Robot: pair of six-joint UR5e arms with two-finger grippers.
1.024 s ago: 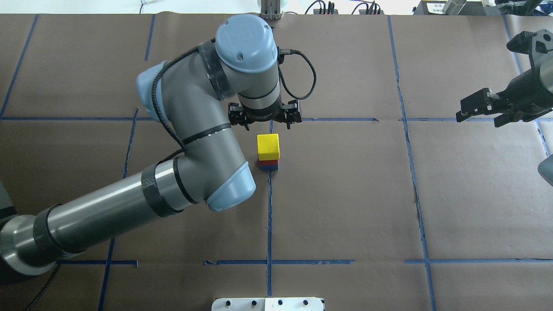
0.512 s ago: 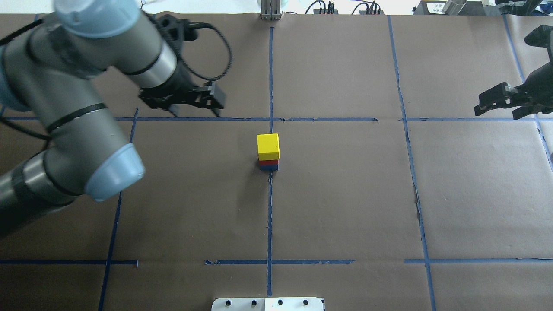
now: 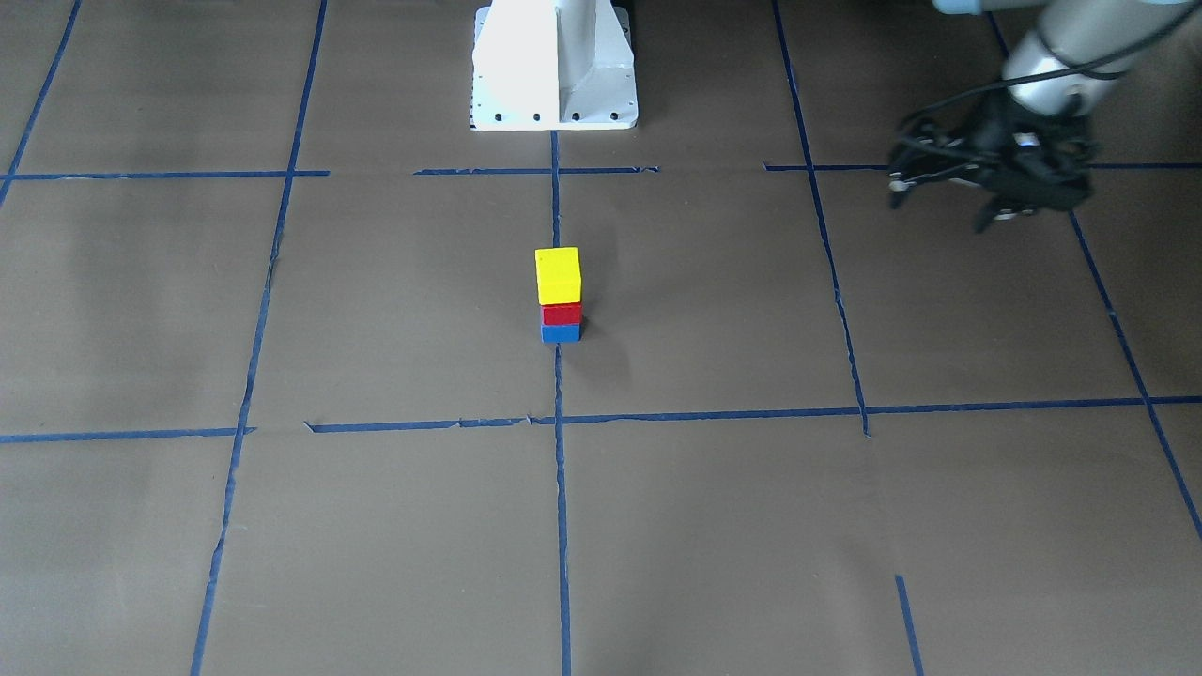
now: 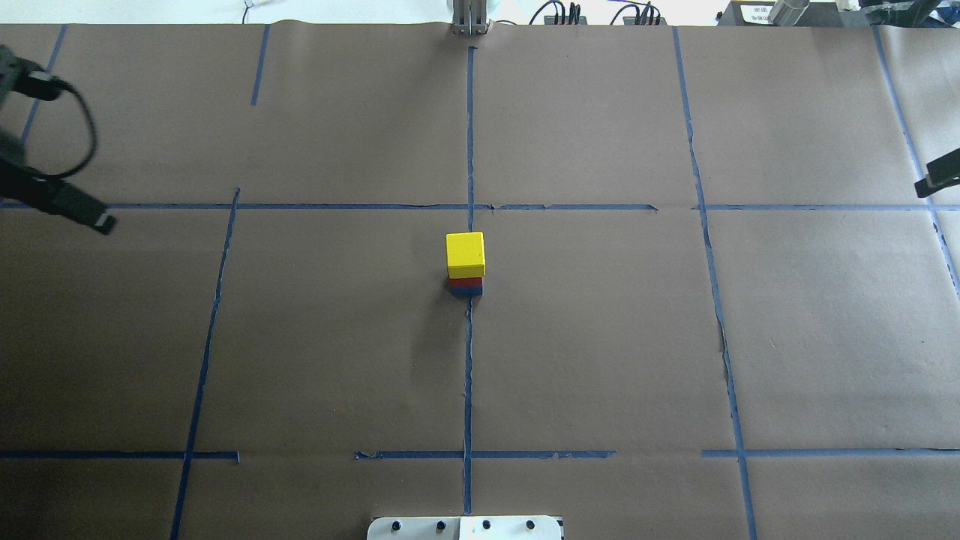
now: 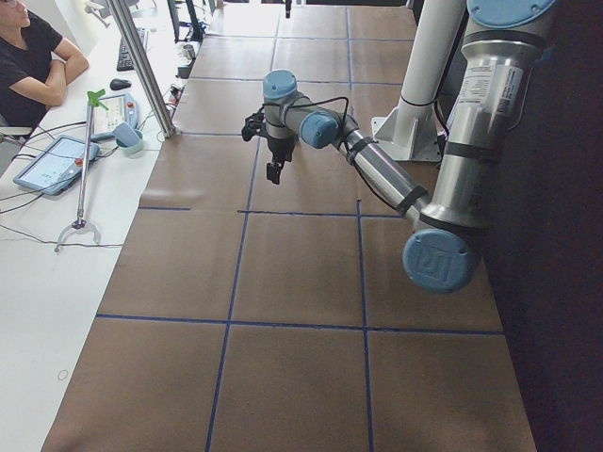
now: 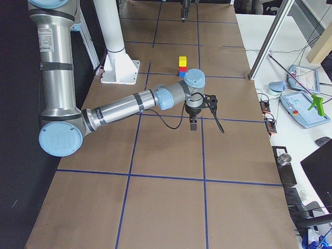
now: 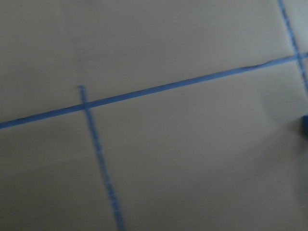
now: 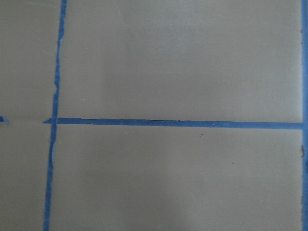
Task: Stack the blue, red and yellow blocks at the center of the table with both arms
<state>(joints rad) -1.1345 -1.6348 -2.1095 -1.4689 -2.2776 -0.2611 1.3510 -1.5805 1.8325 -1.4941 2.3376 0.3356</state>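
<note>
Blurred brown paper [image 7: 192, 163] crossed by blue tape lines [image 7: 159, 88].

**Soft even light, one smeared wrist view**

Diffuse light from above fills the fixed views, and the brown paper [image 4: 600, 337] shows no glare. The stack [image 4: 466, 264] throws a faint shadow [image 4: 439, 319] toward the overhead view's lower left. The strip [image 4: 360, 11] beyond the table's far edge is blown out white. The left wrist view is dim and smeared, its tape lines [image 7: 144, 91] fuzzy. The right wrist view is brighter and sharper
</note>
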